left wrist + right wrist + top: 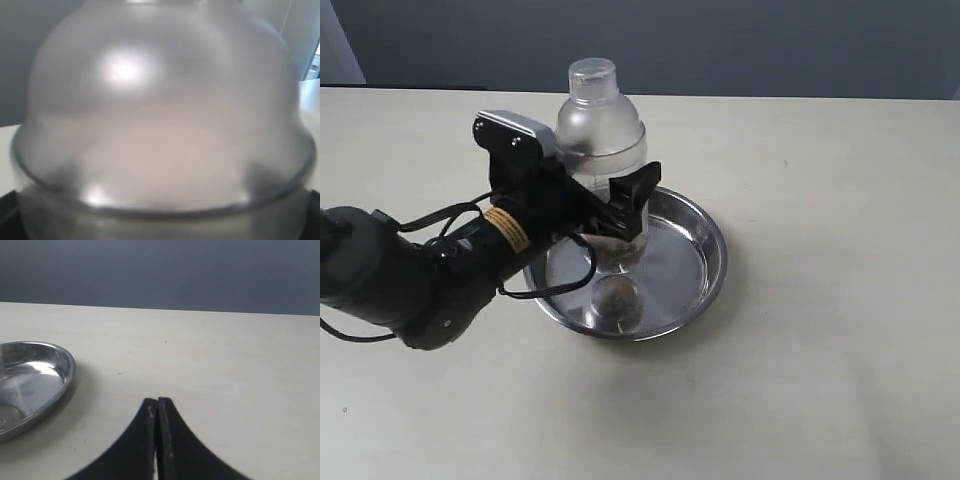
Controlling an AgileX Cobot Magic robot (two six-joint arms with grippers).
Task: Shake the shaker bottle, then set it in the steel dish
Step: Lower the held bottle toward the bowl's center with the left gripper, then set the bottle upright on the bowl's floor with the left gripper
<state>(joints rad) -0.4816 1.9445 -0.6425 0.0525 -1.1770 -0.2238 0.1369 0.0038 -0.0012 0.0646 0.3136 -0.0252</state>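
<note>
The shaker bottle (600,125) stands upright over the steel dish (708,250), its frosted dome and small cap on top. My left gripper (612,205) is shut on the bottle's clear body from the left side. Whether the base rests on the dish floor or hangs just above it, I cannot tell; its reflection shows in the steel below. In the left wrist view the frosted dome (160,115) fills the picture. My right gripper (157,401) is shut on nothing, well above the table beside the dish's rim (65,375).
The beige table (820,350) stretches around the dish, with a dark wall behind its far edge. My left arm and its cables (440,270) lie across the table to the left of the dish.
</note>
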